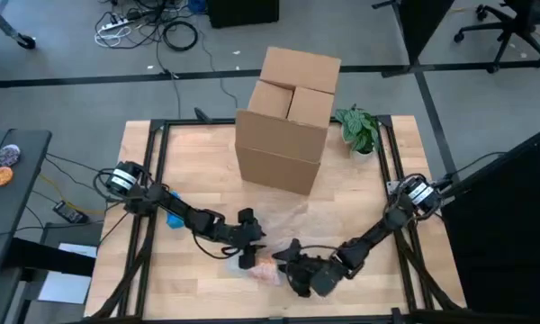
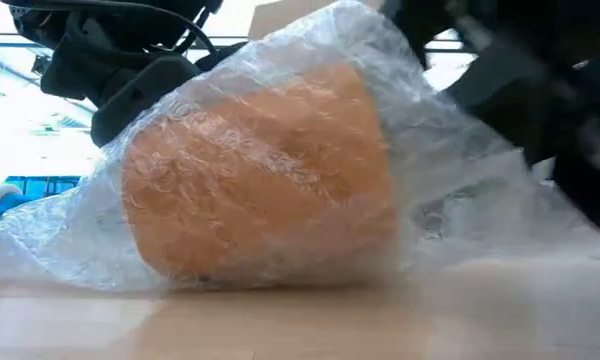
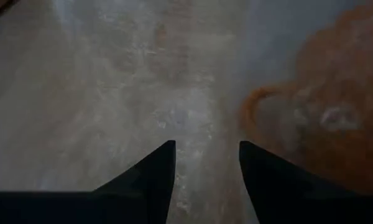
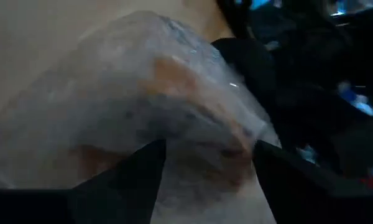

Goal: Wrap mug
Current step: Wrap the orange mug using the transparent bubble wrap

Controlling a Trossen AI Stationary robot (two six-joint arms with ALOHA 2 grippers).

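Two dark arms meet near the front edge of the desk (image 1: 198, 153), over an orange mug (image 2: 260, 180) lying on its side under bubble wrap (image 2: 460, 200). The left gripper (image 3: 202, 158) sits just above the wrap beside the mug's handle, jaws open with nothing between them. The right gripper (image 4: 205, 162) faces the bundle from the other side, jaws spread at the loose wrap beside the mug. Behind them stand a cardboard box (image 1: 288, 117) and a small plant (image 1: 358, 129).

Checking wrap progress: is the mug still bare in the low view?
No, bubble wrap covers the orange mug lying on the table.
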